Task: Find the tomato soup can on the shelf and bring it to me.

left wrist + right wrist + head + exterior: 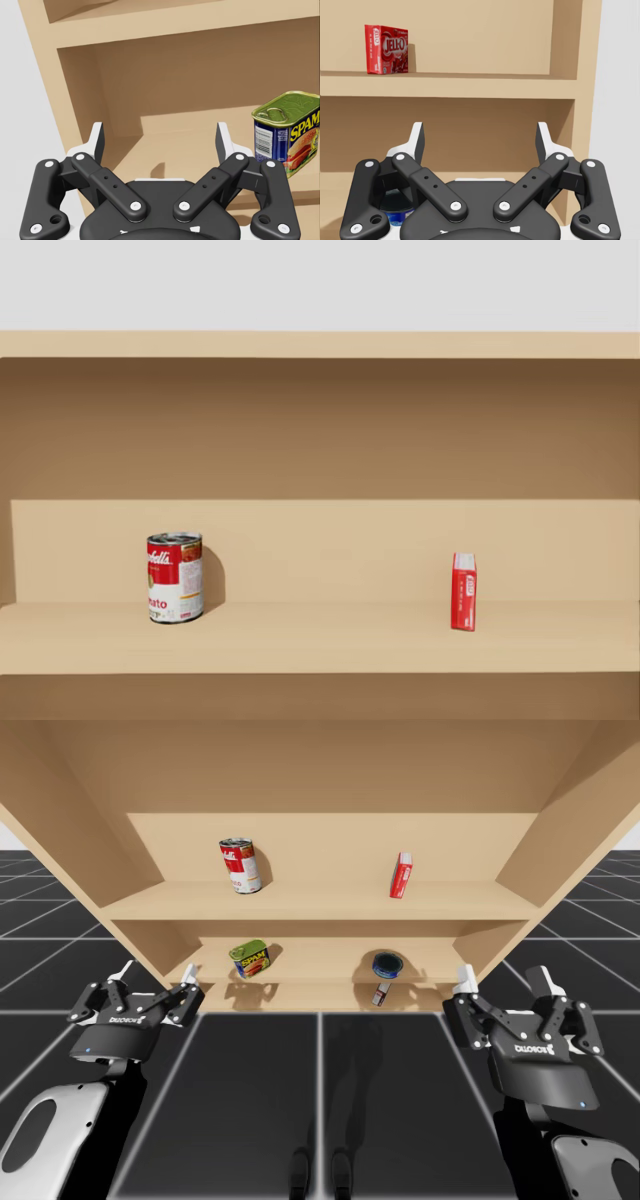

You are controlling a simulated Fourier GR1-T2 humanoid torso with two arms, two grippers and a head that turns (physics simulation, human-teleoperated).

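The red and white soup can (240, 866) (175, 578) stands upright on the upper shelf, left of centre. My left gripper (155, 982) (160, 142) hangs open below and left of it, level with the lower shelf, nothing between its fingers. My right gripper (507, 983) (480, 142) is open too, in front of the shelf's right end, holding nothing.
A red box (401, 875) (463, 591) (387, 49) stands on the upper shelf at the right. On the lower shelf (310, 982) sit a green-topped blue rectangular tin (250, 960) (287, 131), a round blue can (387, 965) and a small red object (380, 994).
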